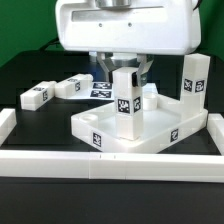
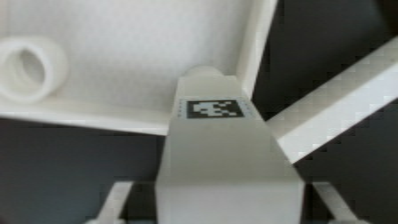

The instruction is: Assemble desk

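The white rimmed tabletop (image 1: 150,138) lies in the middle of the table. It also shows in the wrist view (image 2: 143,50), with a round corner recess (image 2: 25,66). My gripper (image 1: 125,68) comes down from above and is shut on a tagged white leg block (image 1: 126,105). It holds the block upright over the tabletop's near part. In the wrist view the leg (image 2: 222,150) runs out between my fingers (image 2: 121,200), and its far end lies over the tabletop's inner floor, beside the recess. Two legs (image 1: 38,96) (image 1: 70,86) lie at the exterior view's left. One leg (image 1: 193,78) stands upright at the right.
The marker board (image 1: 100,89) lies flat behind the tabletop. The long low white border wall (image 1: 100,168) runs along the front, with short ends at the left (image 1: 5,122) and right (image 1: 214,128). The table is black.
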Robot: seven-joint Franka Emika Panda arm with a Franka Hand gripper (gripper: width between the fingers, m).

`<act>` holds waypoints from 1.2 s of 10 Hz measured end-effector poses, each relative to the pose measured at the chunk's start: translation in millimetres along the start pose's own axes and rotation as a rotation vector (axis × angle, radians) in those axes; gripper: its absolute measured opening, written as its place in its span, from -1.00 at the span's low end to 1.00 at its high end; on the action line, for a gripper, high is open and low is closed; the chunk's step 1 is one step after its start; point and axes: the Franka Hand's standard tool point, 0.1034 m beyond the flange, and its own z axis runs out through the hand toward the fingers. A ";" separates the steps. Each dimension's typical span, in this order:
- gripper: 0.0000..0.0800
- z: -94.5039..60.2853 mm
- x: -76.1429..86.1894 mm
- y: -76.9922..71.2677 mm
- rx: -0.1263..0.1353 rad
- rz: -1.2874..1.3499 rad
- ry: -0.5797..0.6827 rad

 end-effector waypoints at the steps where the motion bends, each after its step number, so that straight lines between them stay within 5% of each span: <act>1: -0.27 0.5 -2.9 -3.3 0.000 0.097 0.000; 6: -0.27 1.5 -8.6 -8.0 0.002 0.338 -0.004; 8: 0.41 1.5 -8.7 -8.1 0.002 0.290 -0.004; 12: 0.61 1.7 -9.3 -8.4 0.001 -0.087 -0.003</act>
